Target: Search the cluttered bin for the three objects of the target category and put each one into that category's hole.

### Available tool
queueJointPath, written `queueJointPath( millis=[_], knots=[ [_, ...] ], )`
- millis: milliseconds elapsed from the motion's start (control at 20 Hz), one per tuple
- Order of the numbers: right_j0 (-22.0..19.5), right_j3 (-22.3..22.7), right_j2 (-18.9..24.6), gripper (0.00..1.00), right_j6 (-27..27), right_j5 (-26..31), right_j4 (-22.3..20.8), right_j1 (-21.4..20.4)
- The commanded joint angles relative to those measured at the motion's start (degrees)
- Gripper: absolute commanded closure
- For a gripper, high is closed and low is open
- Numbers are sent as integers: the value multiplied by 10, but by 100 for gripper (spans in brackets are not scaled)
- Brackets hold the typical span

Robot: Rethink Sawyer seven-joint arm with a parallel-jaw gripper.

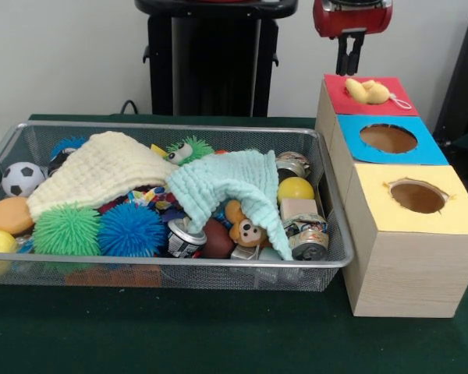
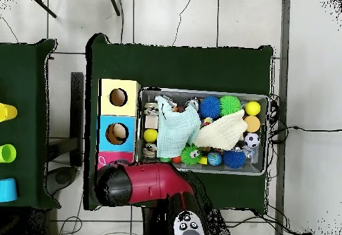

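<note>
Nearest the camera in the front view ran the front wall of the cluttered bin [image 1: 179, 273], a silver mesh basket filling the left and centre of the frame. Just behind that wall, right of centre, the brown monkey [image 1: 246, 227] peeked out from under a mint cloth [image 1: 226, 183], wedged between a drink can [image 1: 186, 238] and another can [image 1: 308, 241]. At the upper right of the frame, the yellow duck [image 1: 368, 92] lay on the red panel of the wooden box [image 1: 405, 265], covering the hole so that the opening itself could not be seen; it looked only partly sunk, not yet through. Directly above it, at the top edge, hung the gripper [image 1: 349, 54], its two dark fingers close together and holding nothing.

Judged from this, the first plush was at the drop-off step, either just let go or needing a nudge downward. The monkey would seem the next target, and reaching it would probably call for coming down to the bin's lower right area and getting past the cloth's edge. A third plush animal was not visible.

Further out lay a cream cloth [image 1: 93, 171], a green spiky ball [image 1: 66, 230], a blue spiky ball [image 1: 131, 230] and a small football [image 1: 21, 178] at left. In the overhead view the arm [image 2: 150, 184] covered the red panel at lower left.
</note>
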Motion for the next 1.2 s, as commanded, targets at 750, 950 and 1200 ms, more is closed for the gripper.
queueJointPath(
  millis=[750, 950, 1200],
  knots=[
    [16, 7, 7, 100, 60, -79, -53, 63],
    [12, 17, 9, 100, 55, -86, -53, 62],
    [18, 27, 12, 100, 57, -91, -50, 59]
  ],
)
